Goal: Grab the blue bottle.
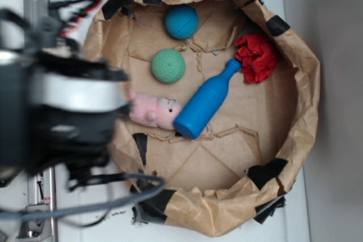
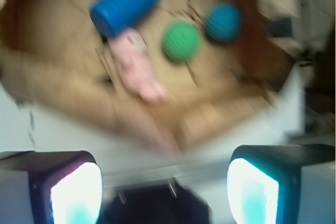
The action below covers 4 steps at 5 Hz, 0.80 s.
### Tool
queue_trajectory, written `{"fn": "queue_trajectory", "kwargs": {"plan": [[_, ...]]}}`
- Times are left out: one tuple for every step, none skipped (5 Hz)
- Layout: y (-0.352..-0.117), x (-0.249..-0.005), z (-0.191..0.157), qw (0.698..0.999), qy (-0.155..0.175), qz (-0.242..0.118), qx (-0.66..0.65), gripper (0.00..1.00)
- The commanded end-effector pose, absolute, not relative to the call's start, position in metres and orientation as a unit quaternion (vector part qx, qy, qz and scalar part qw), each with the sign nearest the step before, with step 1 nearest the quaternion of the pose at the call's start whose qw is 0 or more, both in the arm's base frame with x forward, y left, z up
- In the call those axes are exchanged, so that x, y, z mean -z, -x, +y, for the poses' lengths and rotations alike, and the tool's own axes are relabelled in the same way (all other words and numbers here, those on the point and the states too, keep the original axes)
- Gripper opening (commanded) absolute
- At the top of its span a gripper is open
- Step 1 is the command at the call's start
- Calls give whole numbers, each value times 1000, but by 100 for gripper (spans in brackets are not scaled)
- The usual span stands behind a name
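Leftmost in the exterior view, the arm fills the frame edge as a dark, blurred mass, outside the rim of the paper-lined basket [image 1: 306, 77]. The gripper [image 2: 165, 190] shows properly only in the wrist view: its 2 fingers stand wide apart at the bottom corners, with nothing between them, so it is spread open and empty.

Moving right, a pink plush [image 1: 153, 111] lies against the near wall, its far side touching the base of the blue bottle [image 1: 205, 105]. That bottle lies on its side on the basket floor, near the middle, slanting from the plush up toward its narrow neck, which touches or nearly touches a crumpled red cloth [image 1: 256, 56] by the far wall. Above the plush sit 2 balls: a green ball [image 1: 168, 66] and, further up, a teal ball [image 1: 182, 22], both apart from the bottle.

Judging from this, the reach has barely begun, since the hand is outside the basket and well apart from the target. Several things could spoil the grab:
- The smooth round body may roll or squirt out if the fingers close along its length and not across it.
- The plush presses on the base, so a descent there could pinch plush with, or instead of, bottle.
- The raised, crinkled wall could snag the arm on the way in.
- The wrist view is heavily blurred, so fine alignment cannot be checked from it.
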<state>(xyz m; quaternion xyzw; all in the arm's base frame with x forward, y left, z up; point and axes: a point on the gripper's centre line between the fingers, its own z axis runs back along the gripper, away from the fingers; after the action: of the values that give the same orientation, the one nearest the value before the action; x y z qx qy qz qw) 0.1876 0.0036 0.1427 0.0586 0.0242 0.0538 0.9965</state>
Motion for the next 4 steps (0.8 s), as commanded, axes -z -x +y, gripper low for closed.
{"fn": "queue_trajectory", "kwargs": {"plan": [[-267,-89,48,949,66,-84,-298,100],[-286,-84,45,927,82,-90,-355,100],[-305,-82,26,931,102,-80,-342,100],[-314,-42,-2,942,88,-18,-323,100]]}}
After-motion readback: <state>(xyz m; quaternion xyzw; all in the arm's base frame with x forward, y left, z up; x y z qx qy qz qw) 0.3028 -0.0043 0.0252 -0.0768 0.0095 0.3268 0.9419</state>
